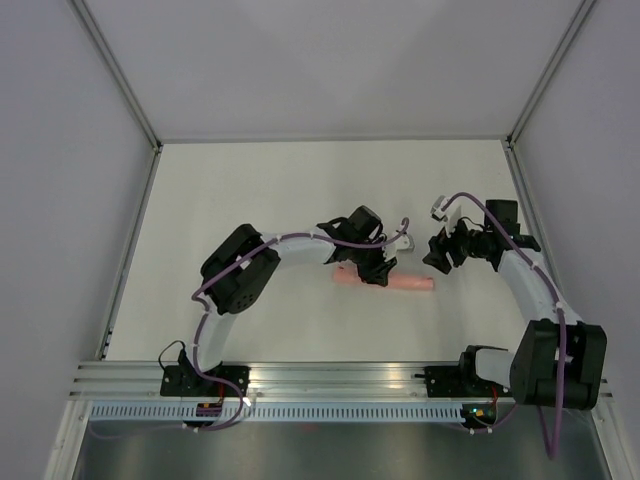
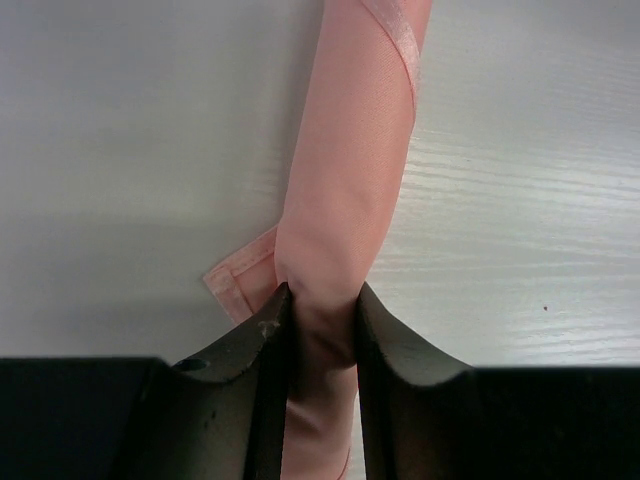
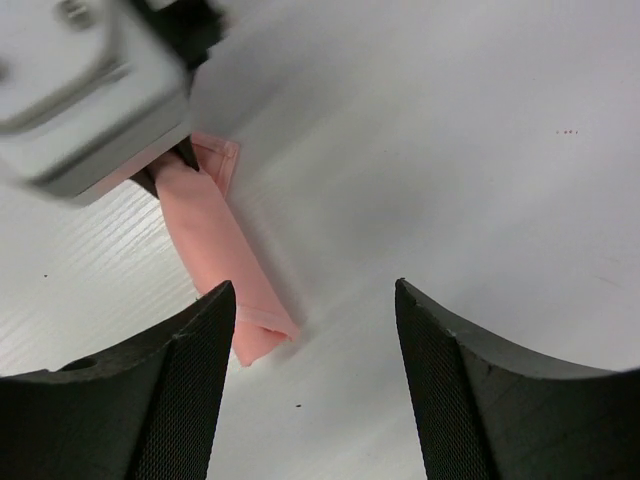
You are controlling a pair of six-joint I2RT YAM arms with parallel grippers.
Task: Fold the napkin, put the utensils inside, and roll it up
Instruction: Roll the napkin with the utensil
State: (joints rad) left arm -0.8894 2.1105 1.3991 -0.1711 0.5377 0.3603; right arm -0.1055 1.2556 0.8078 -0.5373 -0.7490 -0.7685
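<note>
Left wrist view, left end effector (image 2: 324,300) clamping rolled napkin (image 2: 350,150), roll's far end cut off, right end effector (image 3: 312,292) open

No writing, label, brand mark, number or sign can be read in any of the three views. The rolled pink napkin (image 1: 410,283) is plain cloth with no print on it.
</note>
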